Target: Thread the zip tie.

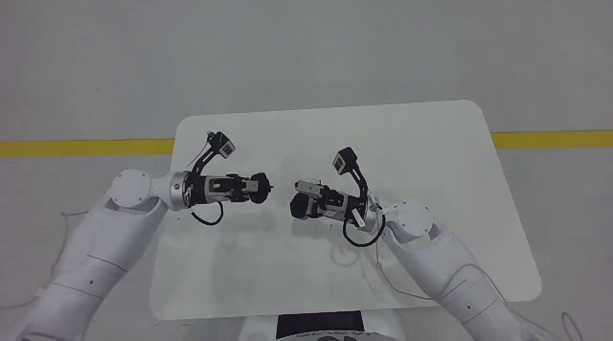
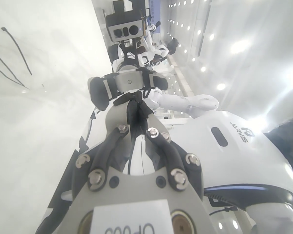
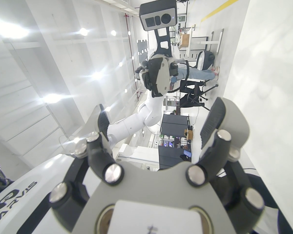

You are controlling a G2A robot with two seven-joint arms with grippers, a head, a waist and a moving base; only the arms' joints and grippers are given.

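Two arms faced each other over the desk (image 1: pixel 431 149). We saw the left end effector (image 1: pixel 268 188) pinching what we took for the black zip tie (image 2: pixel 133 96), aimed rightward at the spread right end effector (image 1: pixel 295 197), just beside it.

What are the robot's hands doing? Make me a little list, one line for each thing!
left gripper: shut on a small black piece, likely the zip tie
right gripper: open, nothing in it
facing: the grippers point at each other, close but apart
place: both held over the white table
threading: not done yet
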